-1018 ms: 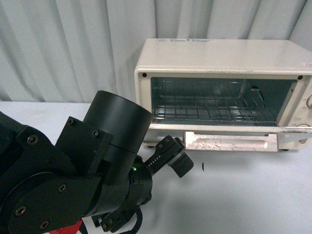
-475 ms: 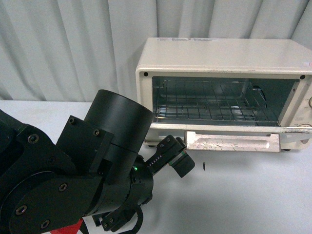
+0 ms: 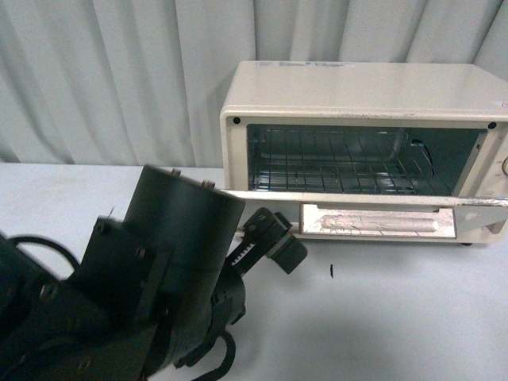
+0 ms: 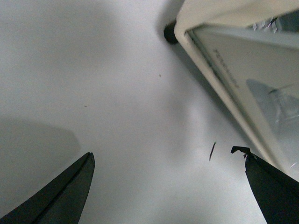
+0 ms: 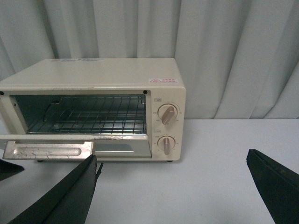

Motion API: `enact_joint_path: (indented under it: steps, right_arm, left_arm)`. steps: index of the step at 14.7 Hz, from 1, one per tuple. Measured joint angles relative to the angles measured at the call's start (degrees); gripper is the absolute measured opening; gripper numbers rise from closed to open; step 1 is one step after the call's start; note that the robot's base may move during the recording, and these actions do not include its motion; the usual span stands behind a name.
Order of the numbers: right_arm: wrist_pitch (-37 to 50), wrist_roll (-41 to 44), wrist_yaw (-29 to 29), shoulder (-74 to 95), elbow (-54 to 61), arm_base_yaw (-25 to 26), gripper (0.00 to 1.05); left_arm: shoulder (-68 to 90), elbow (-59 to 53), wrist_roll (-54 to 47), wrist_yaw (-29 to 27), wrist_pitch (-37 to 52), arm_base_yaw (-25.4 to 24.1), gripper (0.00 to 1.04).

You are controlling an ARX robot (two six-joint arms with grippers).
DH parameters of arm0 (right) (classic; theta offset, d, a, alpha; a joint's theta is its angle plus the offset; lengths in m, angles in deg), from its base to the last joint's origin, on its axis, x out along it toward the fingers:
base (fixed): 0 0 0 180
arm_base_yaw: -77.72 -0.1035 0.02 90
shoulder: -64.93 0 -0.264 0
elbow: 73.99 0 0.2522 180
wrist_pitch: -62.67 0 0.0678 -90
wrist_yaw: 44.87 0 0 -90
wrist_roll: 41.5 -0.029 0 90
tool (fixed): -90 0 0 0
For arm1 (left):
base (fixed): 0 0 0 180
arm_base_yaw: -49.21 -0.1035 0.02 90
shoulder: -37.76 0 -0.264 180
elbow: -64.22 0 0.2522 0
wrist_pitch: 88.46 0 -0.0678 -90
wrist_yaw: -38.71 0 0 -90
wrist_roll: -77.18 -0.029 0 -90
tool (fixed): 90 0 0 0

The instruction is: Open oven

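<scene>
The cream-white oven (image 3: 357, 87) stands on the white table at the right. Its glass door (image 3: 357, 196) is partly open, tilted outward, with the beige bar handle (image 3: 377, 222) below its front edge. The wire rack (image 3: 349, 171) shows inside. My left gripper (image 3: 274, 242) is open and empty, just in front of the door's left end and not touching it. In the left wrist view, the left gripper (image 4: 163, 152) hangs over bare table with the door (image 4: 243, 79) beside it. My right gripper (image 5: 170, 158) is open and empty, well back from the oven (image 5: 93, 74).
White curtains (image 3: 119, 79) hang behind the table. The oven's two beige knobs (image 5: 167, 114) are on its right side. A small black mark (image 3: 331, 271) lies on the table (image 3: 397, 317) in front of the oven. My left arm's black body (image 3: 143, 286) fills the lower left.
My left arm has swung and dropped lower in the view, and its gripper has shifted slightly left and up. The door's front edge shows a little higher than before.
</scene>
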Motion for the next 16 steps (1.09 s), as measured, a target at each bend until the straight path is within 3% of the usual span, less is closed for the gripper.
enact_joint_path:
  steps: [1, 4, 8, 10, 14, 15, 16]
  right_arm:
    - [-0.02, 0.0, -0.07, 0.0, 0.0, 0.0, 0.98]
    - [-0.02, 0.0, -0.04, 0.0, 0.0, 0.0, 0.98]
    - [-0.02, 0.0, -0.04, 0.0, 0.0, 0.0, 0.98]
    - [-0.02, 0.0, -0.04, 0.0, 0.0, 0.0, 0.98]
    - [-0.02, 0.0, -0.04, 0.0, 0.0, 0.0, 0.98]
    - [0.0, 0.0, -0.04, 0.0, 0.0, 0.0, 0.98]
    - [0.0, 0.0, 0.0, 0.0, 0.0, 0.0, 0.98]
  left_arm:
    - [-0.22, -4.02, 2.38, -2.93, 6.91, 0.13, 0.98]
    - [-9.53, -10.49, 0.02, 3.19, 11.63, -1.62, 0.98]
    - [-20.65, -18.6, -8.85, 10.14, 5.05, -3.37, 0.98]
    - [-28.94, -20.15, -14.56, 10.27, -1.25, -5.81, 0.98]
    - [-46.84, -21.2, -22.93, 6.88, -11.69, -9.44, 0.98]
    - [-47.69, -21.44, -25.57, 4.48, -9.62, -9.27, 0.96]
    - [-46.82, -25.57, -36.65, -6.12, 6.75, -9.16, 0.82]
